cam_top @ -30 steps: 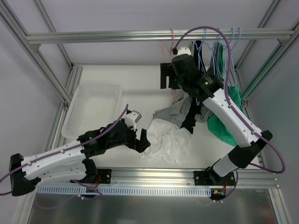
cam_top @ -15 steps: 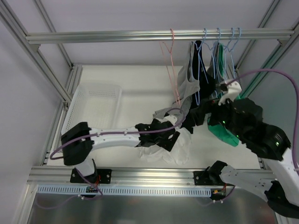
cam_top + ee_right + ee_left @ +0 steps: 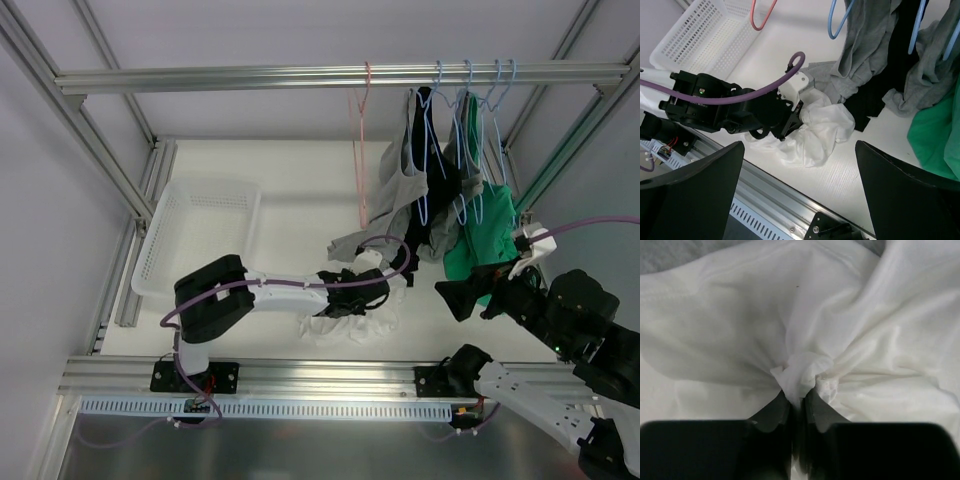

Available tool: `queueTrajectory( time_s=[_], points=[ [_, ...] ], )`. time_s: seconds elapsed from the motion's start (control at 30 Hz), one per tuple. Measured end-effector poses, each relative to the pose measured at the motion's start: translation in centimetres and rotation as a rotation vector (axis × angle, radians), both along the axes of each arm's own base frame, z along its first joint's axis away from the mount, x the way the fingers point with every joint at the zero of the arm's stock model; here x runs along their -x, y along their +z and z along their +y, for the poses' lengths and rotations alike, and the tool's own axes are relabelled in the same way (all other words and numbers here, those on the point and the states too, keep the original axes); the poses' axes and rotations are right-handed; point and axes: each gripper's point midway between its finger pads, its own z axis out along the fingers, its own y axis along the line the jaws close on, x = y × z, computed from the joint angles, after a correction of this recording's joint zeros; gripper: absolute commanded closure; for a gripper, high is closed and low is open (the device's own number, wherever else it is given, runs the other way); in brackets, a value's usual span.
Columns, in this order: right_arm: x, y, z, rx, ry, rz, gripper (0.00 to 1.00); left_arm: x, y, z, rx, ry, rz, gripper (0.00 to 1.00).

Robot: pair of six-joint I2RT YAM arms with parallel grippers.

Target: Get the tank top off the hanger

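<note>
A white basket [image 3: 205,225] sat on the table [image 3: 300,180], well off to the left of the left gripper [image 3: 799,399] and apart from it. That gripper's jaws were nearly closed, pinching a bunched fold of a white garment [image 3: 740,325]. The rest of the cloth spread out ahead of the jaws and to both sides of them. In the overhead view the garment lay crumpled on the table, off any hanger. The lower end of a hanging grey tank top lay just beyond the jaws, touching the white heap.

Farther beyond the left jaws, a bare pink hanger [image 3: 360,150] hung from the rail [image 3: 250,78]. Just to its right the grey tank top [image 3: 405,180] hung on a blue hanger [image 3: 432,110], sagging low on one side. Next along were a black garment [image 3: 440,215] and a green garment [image 3: 485,240], both hanging from further blue hangers.

The right gripper [image 3: 468,298] hung clear of the table with its jaws spread wide and nothing between them. The green garment was just beyond and above those jaws. The grey tank top hung up and to their left, well apart from them. In the right wrist view the white heap and the left gripper lay between the open fingers [image 3: 690,200], far below.
</note>
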Motion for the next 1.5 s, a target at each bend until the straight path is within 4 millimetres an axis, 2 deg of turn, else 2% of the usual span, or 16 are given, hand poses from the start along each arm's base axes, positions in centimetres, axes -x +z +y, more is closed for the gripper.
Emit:
queueTrajectory(
  time_s=[0.07, 0.13, 0.23, 0.27, 0.33, 0.47, 0.53, 0.67, 0.73, 0.83, 1.1, 1.2, 1.27, 1.4, 1.5],
  points=[
    [0.4, 0.1, 0.0, -0.015, 0.017, -0.006, 0.00, 0.2, 0.0, 0.7, 0.023, 0.030, -0.002, 1.00],
    [0.8, 0.2, 0.0, -0.027, 0.031, -0.010, 0.01, 0.7, 0.2, 2.4, 0.045, 0.071, 0.000, 1.00],
    [1.1, 0.1, 0.1, -0.038, 0.046, -0.014, 0.00, 2.2, 1.1, 7.2, 0.034, 0.130, -0.004, 1.00],
    [1.2, 0.0, 0.0, -0.039, 0.049, -0.013, 0.00, 2.5, 2.0, 8.8, 0.042, 0.150, -0.016, 1.00],
    [1.3, -0.3, 0.1, -0.041, 0.053, -0.012, 0.01, 2.6, 5.3, 10.9, 0.108, 0.178, -0.066, 1.00],
    [1.5, -1.4, 0.3, -0.037, 0.066, 0.005, 0.01, 1.5, 15.3, 12.7, 0.384, 0.239, -0.221, 1.00],
    [1.5, -1.9, 0.5, -0.034, 0.071, 0.016, 0.01, 1.0, 19.4, 14.2, 0.457, 0.274, -0.296, 1.00],
    [1.6, -2.1, 0.5, -0.035, 0.073, 0.020, 0.00, -0.1, 25.5, 16.2, 0.485, 0.320, -0.407, 1.00],
    [1.6, -2.0, 0.5, -0.042, 0.074, 0.016, 0.01, -0.9, 27.5, 16.9, 0.465, 0.338, -0.447, 1.00],
    [1.6, -1.8, 0.6, -0.051, 0.075, 0.011, 0.01, -1.7, 29.2, 18.2, 0.431, 0.358, -0.486, 1.00],
    [1.6, -1.7, 0.6, -0.052, 0.076, 0.009, 0.00, -2.6, 31.6, 22.2, 0.371, 0.407, -0.546, 1.00],
    [1.5, -1.7, 0.6, -0.054, 0.076, 0.007, 0.00, -3.7, 32.8, 24.6, 0.349, 0.483, -0.569, 1.00],
    [1.5, -1.5, 0.7, -0.058, 0.076, 0.003, 0.00, -4.5, 33.4, 26.4, 0.334, 0.542, -0.581, 0.96],
    [1.3, -1.3, 0.9, -0.062, 0.077, -0.001, 0.01, -5.9, 34.7, 29.9, 0.298, 0.657, -0.594, 0.97],
    [1.3, -1.3, 0.9, -0.062, 0.077, -0.001, 0.00, -6.3, 35.0, 30.2, 0.293, 0.663, -0.589, 0.99]
  ],
)
